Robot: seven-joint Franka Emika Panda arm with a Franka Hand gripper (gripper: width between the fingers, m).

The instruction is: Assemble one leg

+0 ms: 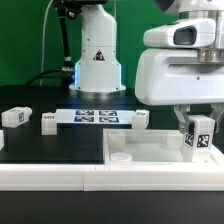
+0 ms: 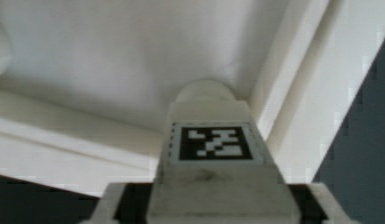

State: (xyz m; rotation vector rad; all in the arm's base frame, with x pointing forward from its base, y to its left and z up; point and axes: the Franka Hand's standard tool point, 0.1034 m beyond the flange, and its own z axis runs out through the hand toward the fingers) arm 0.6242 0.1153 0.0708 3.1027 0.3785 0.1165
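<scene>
My gripper is shut on a leg, a short white post with a black-and-white tag on its face, held upright at the exterior view's right. The leg is at the near right corner of the large flat white panel; I cannot tell whether it touches. In the wrist view the leg sits between my fingers, its tip pointing at the panel's edge. A round socket shows at the panel's near left corner.
Three more white legs lie on the black table: two at the left and one behind the panel. The marker board lies between them. The robot base stands behind. A white rail runs along the front.
</scene>
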